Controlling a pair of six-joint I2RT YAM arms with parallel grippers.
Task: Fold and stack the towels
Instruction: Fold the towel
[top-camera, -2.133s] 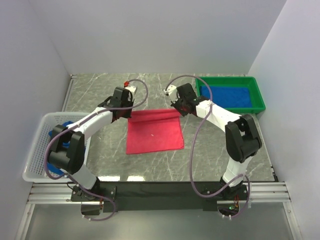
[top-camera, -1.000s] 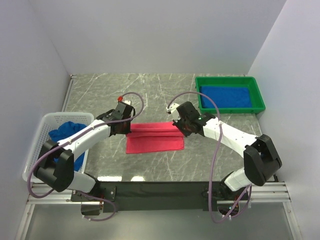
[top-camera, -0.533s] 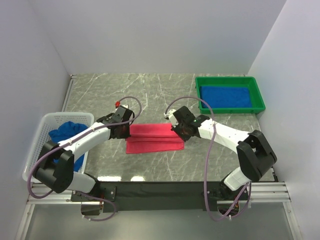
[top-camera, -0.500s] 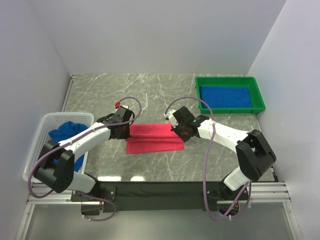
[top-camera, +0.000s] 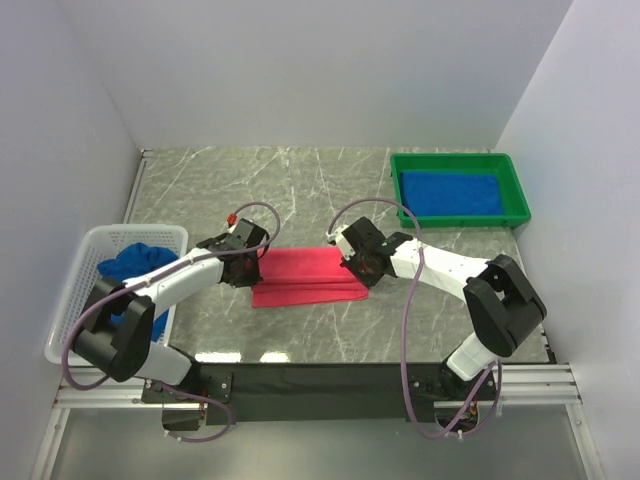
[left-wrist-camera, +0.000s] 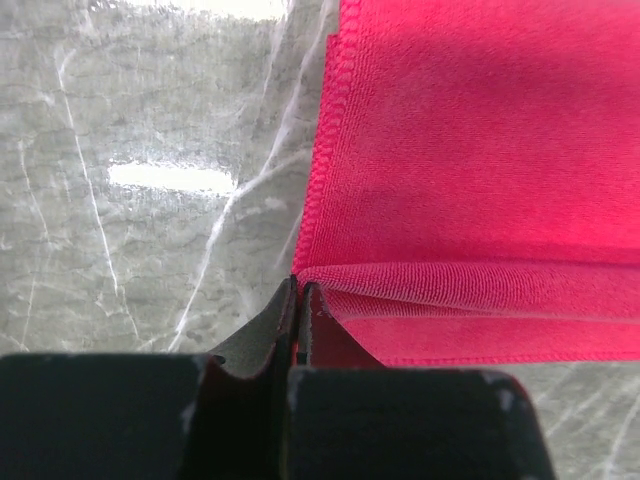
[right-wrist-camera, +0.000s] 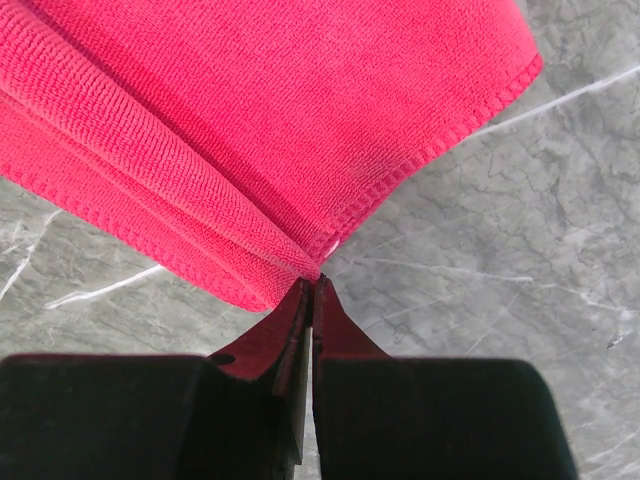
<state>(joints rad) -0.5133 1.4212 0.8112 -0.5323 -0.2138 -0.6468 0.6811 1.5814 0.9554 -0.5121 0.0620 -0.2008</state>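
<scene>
The pink-red towel (top-camera: 305, 276) lies on the marble table as a low, wide band, its far half drawn over the near half. My left gripper (top-camera: 256, 268) is shut on the top layer's left corner (left-wrist-camera: 330, 280); its tips (left-wrist-camera: 300, 288) meet at the fold. At the towel's right end my right gripper (top-camera: 357, 272) is shut on the right corner (right-wrist-camera: 290, 255), tips (right-wrist-camera: 313, 284) pressed together. One blue towel (top-camera: 450, 193) lies flat in the green tray. Another blue towel (top-camera: 128, 262) sits crumpled in the white basket.
The green tray (top-camera: 455, 158) stands at the back right. The white lattice basket (top-camera: 75, 310) hangs over the table's left edge. White walls enclose the table at the back and on both sides. Both arms' cables loop above the towel.
Both grippers have drawn the pink-red towel's far edge toward the near edge, so the towel has gone from a square to a narrow folded band. Both stay shut.
</scene>
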